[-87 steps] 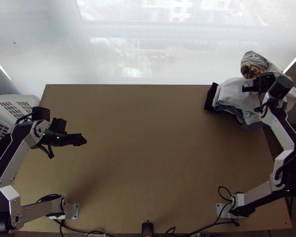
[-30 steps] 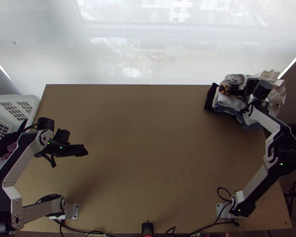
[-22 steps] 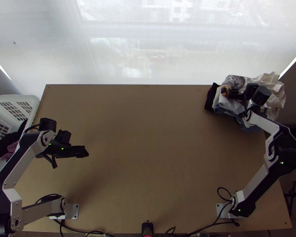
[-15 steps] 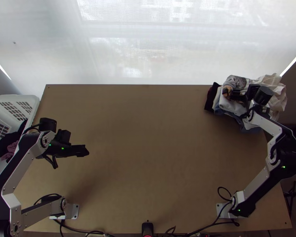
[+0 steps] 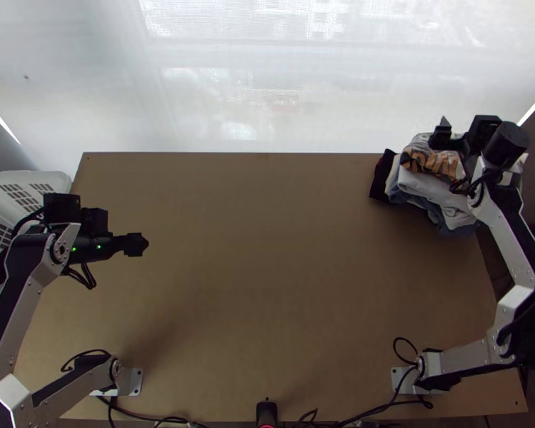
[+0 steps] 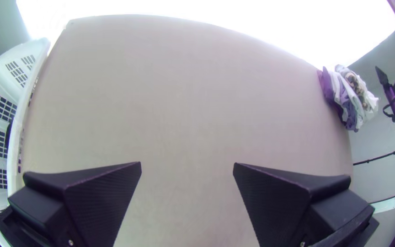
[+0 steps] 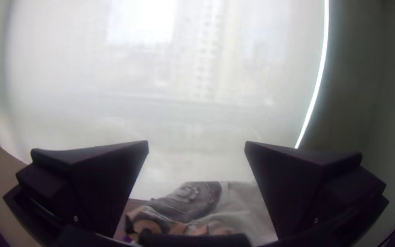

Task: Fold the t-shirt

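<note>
- Bench (image 5: 267, 250) of light wood.
- Clothes pile (image 5: 383, 175) at its far right corner.
- T-shirt (image 5: 426, 163) on top, rumpled, whitish and grey with that loud orange-and-black print.
- Left gripper (image 5: 140, 245) over the bench toward its left edge, fingers well apart, gripping nothing.
- Right gripper (image 5: 442, 133) by the shirt, spread wide too, no cloth caught.

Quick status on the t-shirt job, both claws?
Left claw open over table. Right claw open, empty. Printed shirt atop far-right pile, under right claw.
</note>
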